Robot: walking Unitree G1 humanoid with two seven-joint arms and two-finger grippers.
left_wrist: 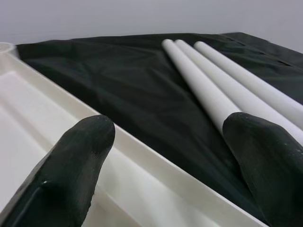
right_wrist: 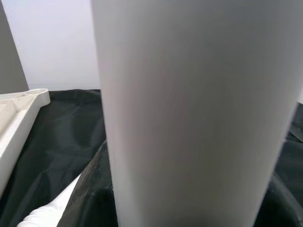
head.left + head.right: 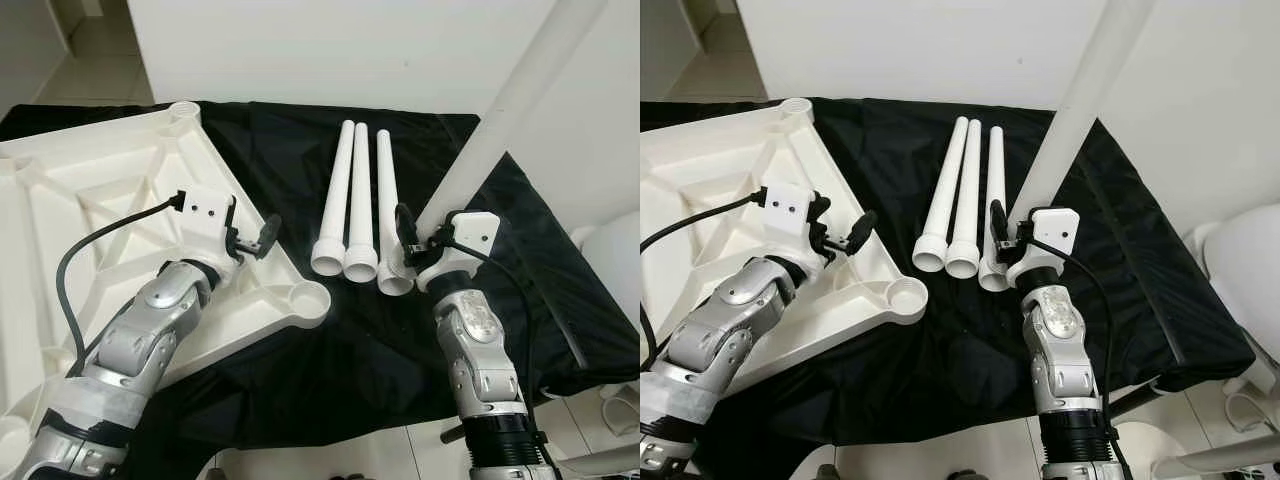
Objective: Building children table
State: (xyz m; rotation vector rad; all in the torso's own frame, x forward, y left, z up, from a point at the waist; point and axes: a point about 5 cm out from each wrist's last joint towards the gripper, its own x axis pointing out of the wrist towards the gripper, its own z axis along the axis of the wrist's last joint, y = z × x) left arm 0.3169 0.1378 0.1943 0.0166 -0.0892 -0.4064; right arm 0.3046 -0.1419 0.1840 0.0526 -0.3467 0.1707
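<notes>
- A white table leg (image 3: pixel 520 95) is standing nearly upright and leaning away to the robot's right, its upper end running out past the top of the head views; the right gripper (image 3: pixel 1008 240) is pinching it near its lower end, fingers pressed against the tube.
- The upturned tabletop (image 3: pixel 90 210) is lying to the robot's left on the black cloth (image 3: pixel 400 340), and its nearest corner socket (image 3: pixel 307 298) is sitting open-mouthed, just left of the held leg's foot.
- So the leg is going to have to travel leftward and stay vertical, its long axis lining up with that socket; I'd judge the right arm is the one placed to do it.
- Three more legs (image 3: pixel 350 200) are lying side by side between the socket and the right gripper, flared ends toward the robot, long axes pointing away.
- The left gripper (image 3: pixel 252 236) is hovering over the tabletop's raised edge, fingers (image 1: pixel 71 165) spread and holding nothing, perhaps readying to steady the slab.
</notes>
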